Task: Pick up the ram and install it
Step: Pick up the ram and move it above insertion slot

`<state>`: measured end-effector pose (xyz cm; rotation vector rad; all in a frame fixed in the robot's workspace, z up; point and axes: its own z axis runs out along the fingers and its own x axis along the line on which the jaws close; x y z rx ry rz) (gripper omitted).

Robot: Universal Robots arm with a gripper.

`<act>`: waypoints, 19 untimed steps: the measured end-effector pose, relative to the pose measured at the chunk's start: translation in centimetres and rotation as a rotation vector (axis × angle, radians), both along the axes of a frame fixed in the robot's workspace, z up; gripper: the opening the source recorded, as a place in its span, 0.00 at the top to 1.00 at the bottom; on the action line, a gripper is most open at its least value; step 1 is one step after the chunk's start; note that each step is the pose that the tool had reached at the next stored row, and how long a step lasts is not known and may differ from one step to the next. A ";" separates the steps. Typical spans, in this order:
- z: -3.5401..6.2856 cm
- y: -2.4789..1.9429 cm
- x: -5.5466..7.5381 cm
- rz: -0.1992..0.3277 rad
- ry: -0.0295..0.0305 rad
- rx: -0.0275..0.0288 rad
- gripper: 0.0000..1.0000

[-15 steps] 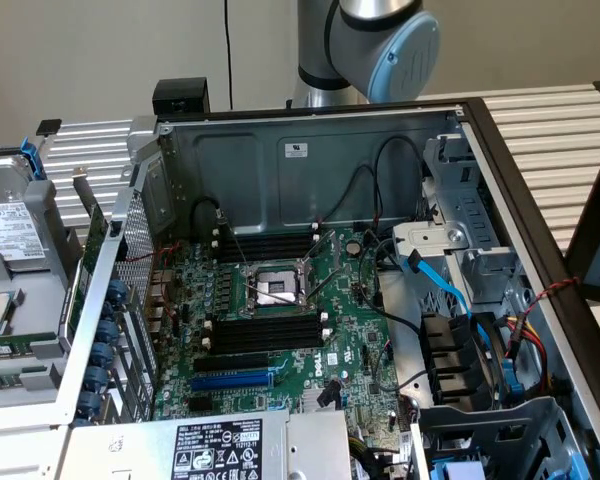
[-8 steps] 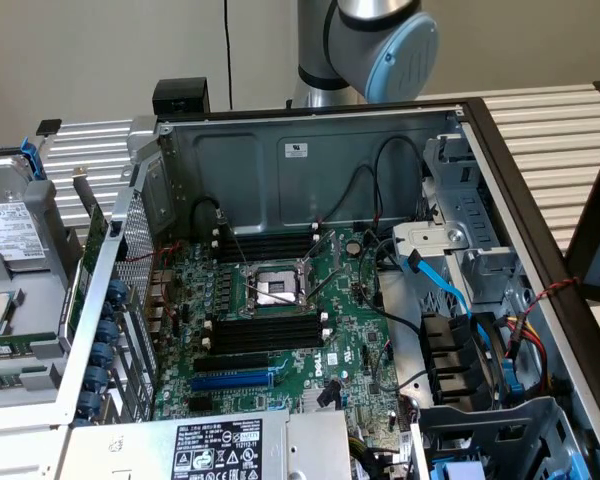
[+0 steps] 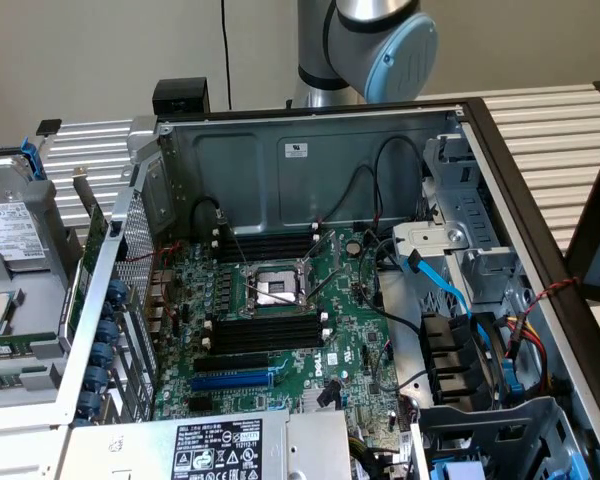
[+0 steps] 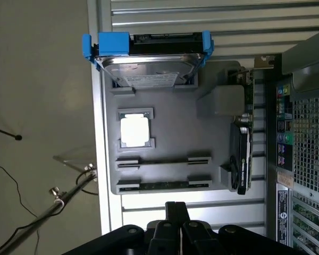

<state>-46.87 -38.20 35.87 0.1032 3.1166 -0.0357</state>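
Gripper point(image 4: 176, 213) near one grey tray point(image 4: 175, 133), two ram sticks point(image 4: 165, 185)

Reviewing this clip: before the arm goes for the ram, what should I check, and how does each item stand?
1. Ram lies in the grey tray, uncovered: ok.
2. End effector hangs over the tray, apart from the ram: ok.
3. Computer case open, motherboard exposed: ok.
4. Black memory slots below the socket look empty: ok.
5. White end clips on those slots open: cannot tell.
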 end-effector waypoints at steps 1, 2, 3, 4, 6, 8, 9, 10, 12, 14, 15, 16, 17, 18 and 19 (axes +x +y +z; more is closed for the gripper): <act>0.00 0.00 0.0 0.000 0.0000 0.0001 0.90; 0.00 0.00 0.0 0.000 0.0000 0.0000 0.90; 0.00 0.00 0.0 0.000 0.0000 0.0000 0.90; 0.00 0.00 0.0 0.000 0.0000 0.0000 0.90; 0.00 0.00 0.0 0.001 0.0000 0.0000 0.90; 0.00 0.00 0.0 0.025 0.0000 0.0000 0.90; 0.00 0.01 0.0 0.042 0.0001 0.0000 0.90; 0.00 0.01 0.0 0.061 0.0001 0.0000 0.90; 0.00 0.01 0.0 0.097 0.0000 0.0000 0.90; 0.00 0.01 0.0 0.134 0.0000 0.0000 0.90; 0.00 0.01 0.0 0.152 0.0000 0.0000 0.90; -0.01 0.01 0.0 0.170 0.0000 0.0000 0.90; 0.00 0.01 0.0 0.188 0.0000 0.0000 0.90; 0.00 0.00 0.0 0.206 0.0000 0.0000 0.90; -0.01 0.01 0.0 0.224 0.0000 0.0000 0.90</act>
